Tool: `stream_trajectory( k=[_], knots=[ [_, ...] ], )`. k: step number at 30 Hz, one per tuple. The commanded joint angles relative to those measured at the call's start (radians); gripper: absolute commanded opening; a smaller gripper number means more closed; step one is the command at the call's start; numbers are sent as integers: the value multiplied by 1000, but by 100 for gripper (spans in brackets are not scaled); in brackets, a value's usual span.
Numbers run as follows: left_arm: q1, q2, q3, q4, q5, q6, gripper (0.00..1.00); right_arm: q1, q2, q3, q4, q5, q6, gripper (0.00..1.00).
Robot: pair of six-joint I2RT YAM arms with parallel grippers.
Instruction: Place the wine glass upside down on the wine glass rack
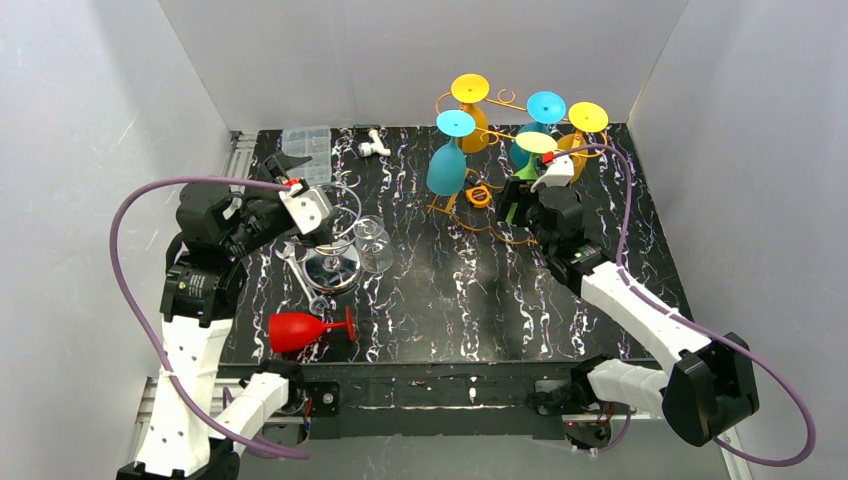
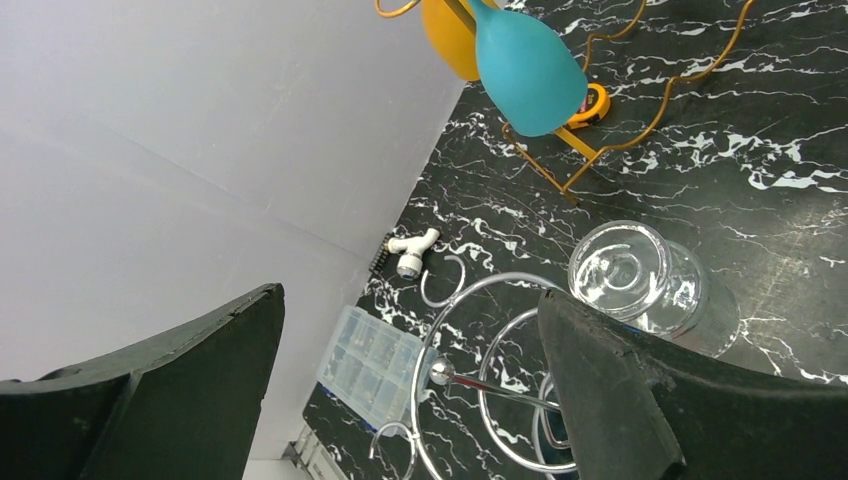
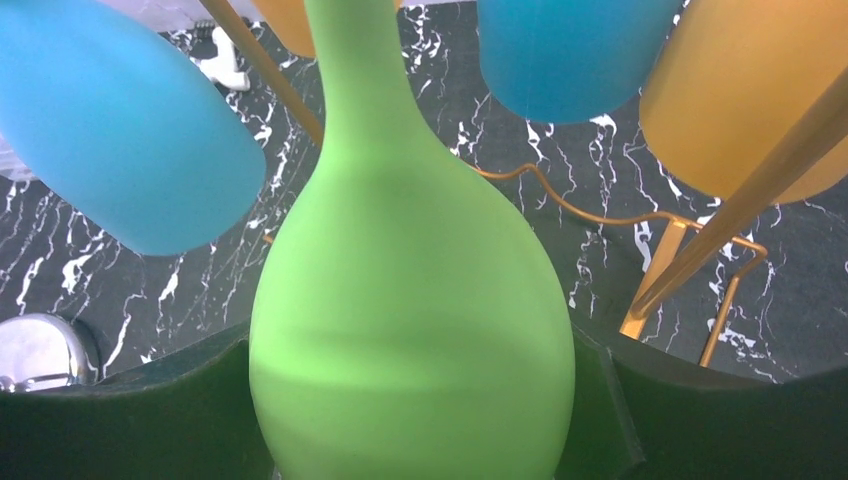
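Green wine glass (image 3: 410, 330) upside down in right jaws, on rack (image 3: 652, 285)

Right tool (image 1: 522, 200) at green glass (image 1: 527, 168) on orange rack (image 1: 452, 202), red glass (image 1: 297, 330) sideways at worktop (image 1: 450, 290) front

In the right wrist view the matte green wine glass (image 3: 410, 330) is running off the top and bottom edges, foot and rim unseen, and is covering the dark fingers (image 3: 120, 410) in part. In the left wrist view the teal wine glass (image 2: 525, 65) is losing its stem at the upper edge.
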Motion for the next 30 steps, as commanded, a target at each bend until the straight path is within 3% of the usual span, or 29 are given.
stream_trajectory(
  k=[1,9,22,28,30],
  knots=[
    [2,-6,43,-42,-9,-14,98,-6,-29,-29,46,41,23,68],
    [3,7,90,-68,-25,-24,98,-6,-62,-29,27,55,44,98],
    [3,94,282,-231,-142,-145,98,-5,-264,41,-236,-45,34,98],
    [3,210,443,-454,-303,-213,98,4,-310,137,-420,-170,71,98],
    [5,219,433,-513,-398,-173,98,68,-312,138,-471,-198,136,98]
  ],
)
